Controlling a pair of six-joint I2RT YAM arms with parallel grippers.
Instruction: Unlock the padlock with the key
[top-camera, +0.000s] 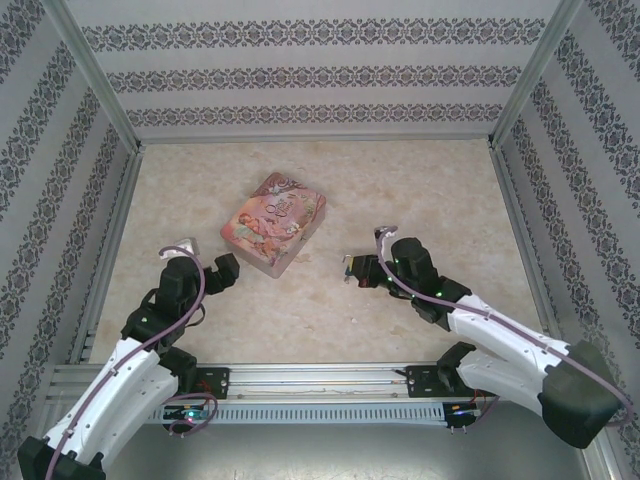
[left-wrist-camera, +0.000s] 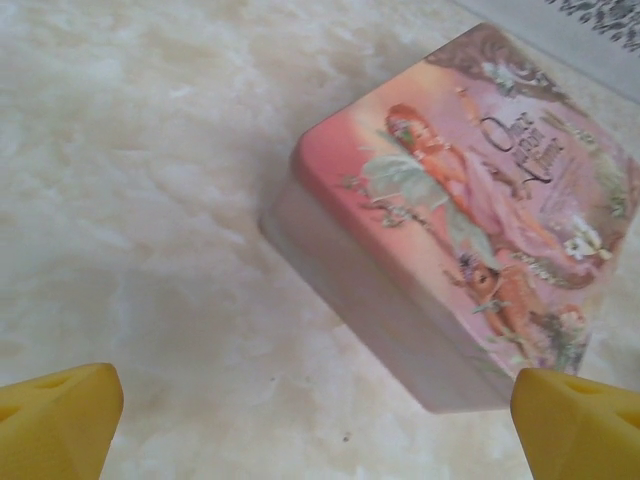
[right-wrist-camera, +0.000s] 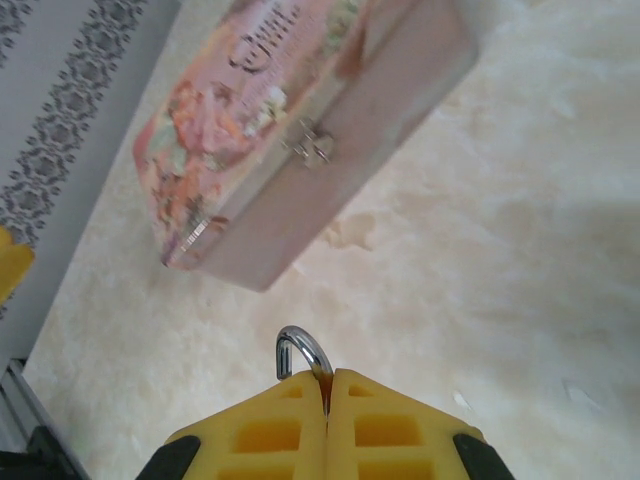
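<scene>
The right hand (right-wrist-camera: 325, 385) is clamped on the padlock (right-wrist-camera: 310, 346), whose silvery shackle pokes out between the fingers, at about 4 o'clock from the pink tin (top-camera: 273, 222) on the counter (top-camera: 430, 190). The left hand (top-camera: 222, 272) gapes wide at the tin's 8 o'clock.

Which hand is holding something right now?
The right hand: it is clamped shut on the padlock, whose silvery shackle sticks out. The left hand is spread wide open and empty, near the pink tin.

Cream marbled tabletop (top-camera: 420, 190), enclosed on three sides by white walls (top-camera: 320, 60) with dark floral bands; metal rail (top-camera: 320, 372) along near edge.
</scene>
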